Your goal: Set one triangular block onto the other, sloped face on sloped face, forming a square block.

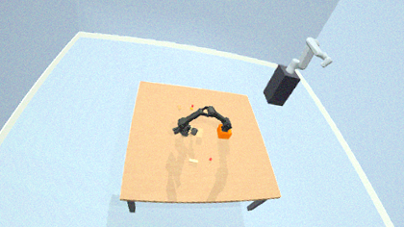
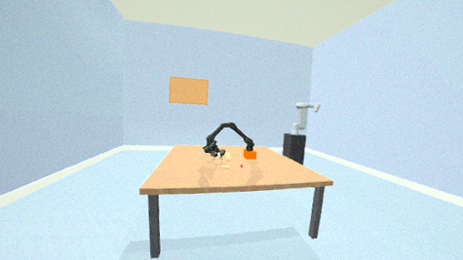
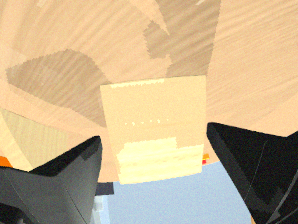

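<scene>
A pale wooden block [image 3: 152, 107] lies between the two black fingertips in the wrist view, with a tan upper face and a bright lower face; I cannot tell its underside or slope. My gripper [image 1: 185, 132] [image 2: 214, 153] [image 3: 156, 136] is open around it, fingers close beside its left and right edges. A second pale block [image 1: 199, 133] [image 2: 228, 156] [image 3: 31, 131] stands apart on the table, between my gripper and the arm's orange base. In the wrist view the left finger partly hides it. Its sloped faces are too small to judge in the top and exterior views.
The orange base [image 1: 224, 132] [image 2: 250, 154] is right of the blocks. A pale strip [image 1: 193, 161] [image 2: 225, 166] and a red piece [image 1: 210, 158] [image 2: 242, 165] lie nearer the front. Small red and yellow pieces [image 1: 192, 107] lie behind the arm. The wooden table [image 1: 145, 174] [image 2: 182, 182] has open edges.
</scene>
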`<state>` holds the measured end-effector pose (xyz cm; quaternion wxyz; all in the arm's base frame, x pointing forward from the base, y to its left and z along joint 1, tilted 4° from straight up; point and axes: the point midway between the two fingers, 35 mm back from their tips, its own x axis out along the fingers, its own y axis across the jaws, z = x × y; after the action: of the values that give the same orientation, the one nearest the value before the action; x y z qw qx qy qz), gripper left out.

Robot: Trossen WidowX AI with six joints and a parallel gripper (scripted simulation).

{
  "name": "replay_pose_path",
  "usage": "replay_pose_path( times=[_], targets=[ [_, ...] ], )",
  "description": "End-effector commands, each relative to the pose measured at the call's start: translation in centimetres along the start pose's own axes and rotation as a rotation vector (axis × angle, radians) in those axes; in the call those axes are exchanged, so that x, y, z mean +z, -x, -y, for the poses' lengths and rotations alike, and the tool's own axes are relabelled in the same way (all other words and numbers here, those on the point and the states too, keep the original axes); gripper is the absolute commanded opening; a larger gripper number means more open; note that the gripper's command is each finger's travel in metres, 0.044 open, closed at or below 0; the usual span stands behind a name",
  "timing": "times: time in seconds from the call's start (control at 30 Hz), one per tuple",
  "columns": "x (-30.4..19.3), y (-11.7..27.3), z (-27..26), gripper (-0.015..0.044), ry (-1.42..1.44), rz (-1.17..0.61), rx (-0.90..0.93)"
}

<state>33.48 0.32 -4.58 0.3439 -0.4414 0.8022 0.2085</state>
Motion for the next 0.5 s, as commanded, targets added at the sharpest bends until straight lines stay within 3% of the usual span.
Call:
replay_pose_path(
  times=[0.0,0.07,0.27,0.47],
  targets=[
    [0.01,0.00,0.00,0.0282,0.000,0.000,0.000],
    [0.01,0.00,0.00,0.0230,0.000,0.000,0.000],
    [0.01,0.00,0.00,0.0190,0.000,0.000,0.000],
    [-0.39,0.47,0.05,0.0032,0.001,0.001,-0.001]
  ],
)
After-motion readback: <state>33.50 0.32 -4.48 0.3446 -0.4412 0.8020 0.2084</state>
